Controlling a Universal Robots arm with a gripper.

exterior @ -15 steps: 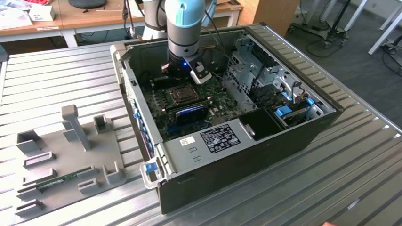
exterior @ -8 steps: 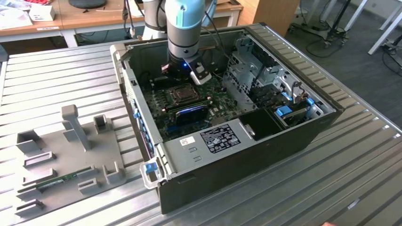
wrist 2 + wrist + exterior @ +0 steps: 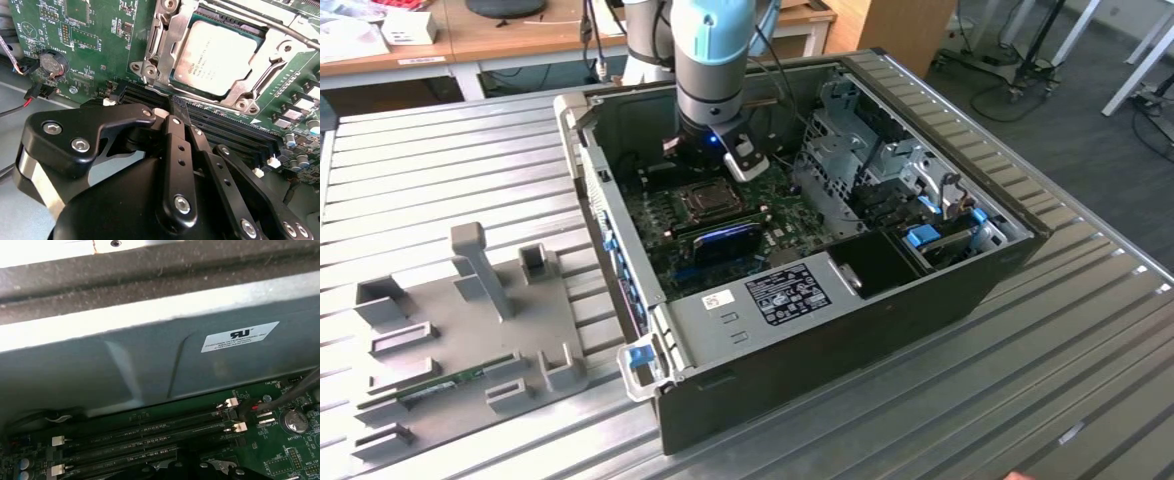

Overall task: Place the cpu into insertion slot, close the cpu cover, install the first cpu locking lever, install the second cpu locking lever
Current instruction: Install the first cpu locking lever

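Cpu (image 3: 216, 55) seated in slot (image 3: 175, 82), cover (image 3: 272, 60) down over it; gripper (image 3: 176, 116) clenched empty above memory slots (image 3: 240, 131).

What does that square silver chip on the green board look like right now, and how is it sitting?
The cpu is a flat square with a pale, matte metal top bearing faint print. It lies level in the insertion slot, with the silvery cpu cover framing it. The green board surrounds the socket. The gripper is just beside it, not touching.
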